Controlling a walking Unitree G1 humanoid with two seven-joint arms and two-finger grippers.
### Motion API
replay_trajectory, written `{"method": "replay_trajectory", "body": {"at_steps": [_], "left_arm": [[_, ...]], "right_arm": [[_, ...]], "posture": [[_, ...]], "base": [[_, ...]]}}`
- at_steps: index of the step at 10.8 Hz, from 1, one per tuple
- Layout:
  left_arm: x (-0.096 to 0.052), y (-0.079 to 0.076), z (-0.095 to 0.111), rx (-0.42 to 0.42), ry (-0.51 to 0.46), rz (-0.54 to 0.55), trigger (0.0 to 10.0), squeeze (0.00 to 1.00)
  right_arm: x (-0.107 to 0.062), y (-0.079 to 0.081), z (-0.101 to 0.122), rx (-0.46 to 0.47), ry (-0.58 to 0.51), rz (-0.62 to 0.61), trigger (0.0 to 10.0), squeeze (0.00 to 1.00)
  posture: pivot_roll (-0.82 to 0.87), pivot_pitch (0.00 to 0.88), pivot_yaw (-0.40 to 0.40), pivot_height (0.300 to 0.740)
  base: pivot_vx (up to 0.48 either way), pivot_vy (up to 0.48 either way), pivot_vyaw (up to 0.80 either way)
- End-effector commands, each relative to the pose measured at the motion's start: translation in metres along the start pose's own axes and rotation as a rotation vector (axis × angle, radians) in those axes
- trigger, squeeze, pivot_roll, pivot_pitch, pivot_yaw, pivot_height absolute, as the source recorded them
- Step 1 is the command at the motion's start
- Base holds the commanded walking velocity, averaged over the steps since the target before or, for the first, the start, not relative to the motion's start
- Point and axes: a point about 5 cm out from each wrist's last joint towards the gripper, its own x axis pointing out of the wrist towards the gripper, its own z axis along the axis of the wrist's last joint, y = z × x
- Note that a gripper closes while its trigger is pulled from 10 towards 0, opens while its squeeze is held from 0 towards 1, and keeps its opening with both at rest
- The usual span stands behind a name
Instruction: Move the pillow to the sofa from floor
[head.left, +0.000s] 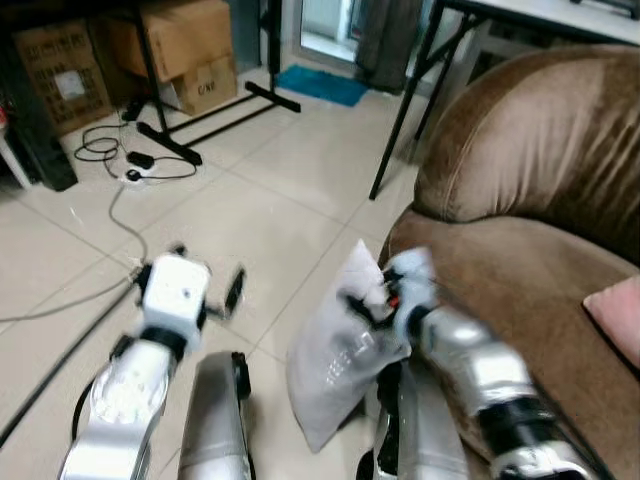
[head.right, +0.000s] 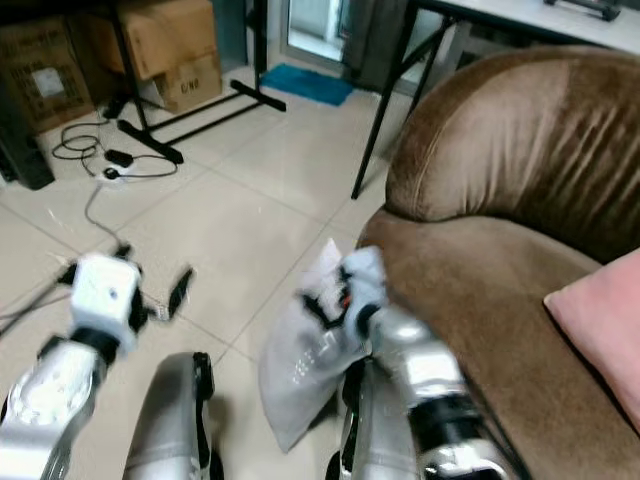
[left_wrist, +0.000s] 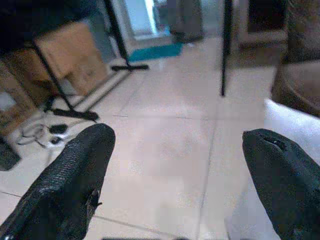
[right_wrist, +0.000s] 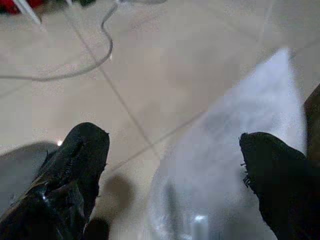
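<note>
A grey pillow (head.left: 335, 345) stands on the floor (head.left: 250, 210) at lower centre, leaning against the brown sofa (head.left: 530, 230). The right gripper (right_wrist: 175, 170), fingers spread, straddles its top; the left gripper (left_wrist: 180, 170) hovers beside it, spread and empty. Step: reaching. Next: clamp, lift rightward.

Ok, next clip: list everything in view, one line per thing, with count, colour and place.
pillow: one, white, on the floor against the sofa front
sofa: one, brown, on the robot's right
cushion: one, pink, on the sofa seat
boxes: several, brown cardboard, far left
cables: several, black and white, on the floor
mat: one, teal, by the doorway
table: one, black legs, behind the sofa
left tool: open, above the floor
right tool: open, at the pillow
</note>
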Motion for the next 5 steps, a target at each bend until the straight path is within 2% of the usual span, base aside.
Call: {"method": "replay_trajectory", "body": {"at_steps": [1,2,3,4,5], "left_arm": [[-0.004,-0.005,-0.005,-0.005,0.019,-0.084,10.0,0.00],[-0.013,-0.013,-0.023,0.008,0.099,-0.261,10.0,0.00],[-0.018,-0.017,-0.027,0.038,0.126,-0.364,10.0,0.00],[-0.019,-0.016,-0.026,0.043,0.125,-0.387,10.0,0.00],[-0.020,-0.014,-0.024,0.047,0.124,-0.404,10.0,0.00]], "right_arm": [[0.005,-0.003,0.001,-0.013,0.005,-0.040,10.0,1.00],[0.016,-0.005,-0.005,0.028,0.030,-0.132,10.0,1.00],[0.021,-0.008,-0.008,0.003,0.048,-0.181,10.0,1.00],[0.023,-0.011,-0.008,-0.006,0.058,-0.222,10.0,1.00],[0.022,-0.017,-0.013,0.029,0.080,-0.279,10.0,1.00]], "posture": [[0.13,0.000,-0.065,0.485],[0.15,0.000,-0.061,0.485],[0.14,0.007,-0.031,0.485],[0.15,0.024,-0.031,0.485],[0.17,0.041,-0.038,0.485]], "base": [[0.000,0.000,0.00],[0.000,0.000,0.00],[0.000,0.000,0.00],[0.000,0.000,0.00],[0.000,0.000,0.00]]}}
